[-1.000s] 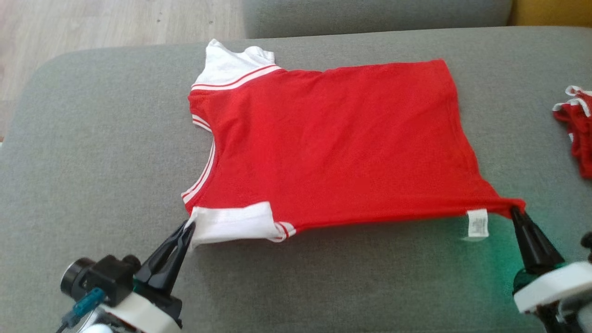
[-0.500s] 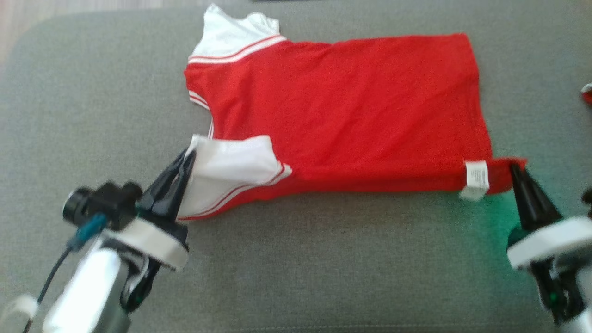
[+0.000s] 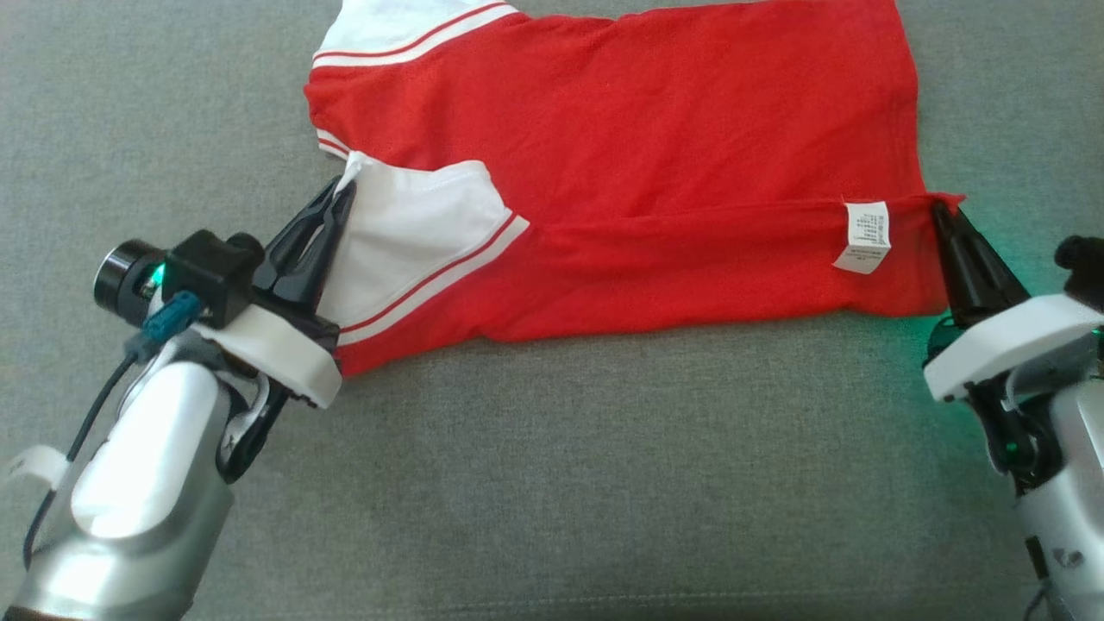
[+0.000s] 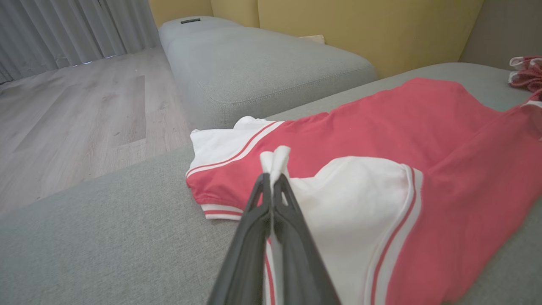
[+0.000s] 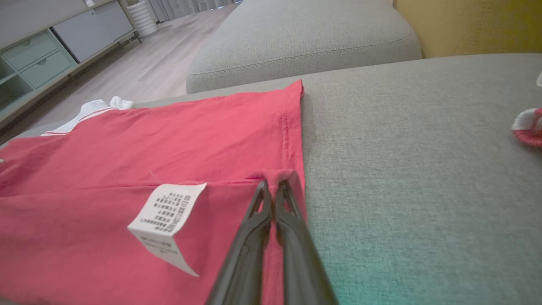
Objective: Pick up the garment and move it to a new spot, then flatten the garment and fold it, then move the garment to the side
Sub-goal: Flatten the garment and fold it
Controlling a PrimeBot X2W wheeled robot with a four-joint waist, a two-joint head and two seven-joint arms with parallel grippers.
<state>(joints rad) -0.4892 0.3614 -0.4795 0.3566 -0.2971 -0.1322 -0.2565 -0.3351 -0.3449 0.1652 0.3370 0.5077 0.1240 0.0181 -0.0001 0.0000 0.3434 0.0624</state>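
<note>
Far left of the care label (image 3: 865, 235), left gripper (image 3: 345, 194) fingers clamp the white sleeve (image 3: 414, 233). The garment (image 3: 647, 129), limp and light on the sofa cushion (image 3: 561, 474), should handle best by corners. Just right of the label, right gripper (image 3: 938, 211) fingers pinch its hem (image 5: 291, 127).

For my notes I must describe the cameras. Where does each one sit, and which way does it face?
Head view: on the head, looking forward and down at the red shirt on the sofa; left forearm, right forearm, left fingers and right fingers show.
Left wrist view: on the left wrist, looking along the left fingers over the white sleeve toward the floor.
Right wrist view: on the right wrist, looking along the right fingers over the hem.
Shared: care label, in head and right wrist views.
</note>
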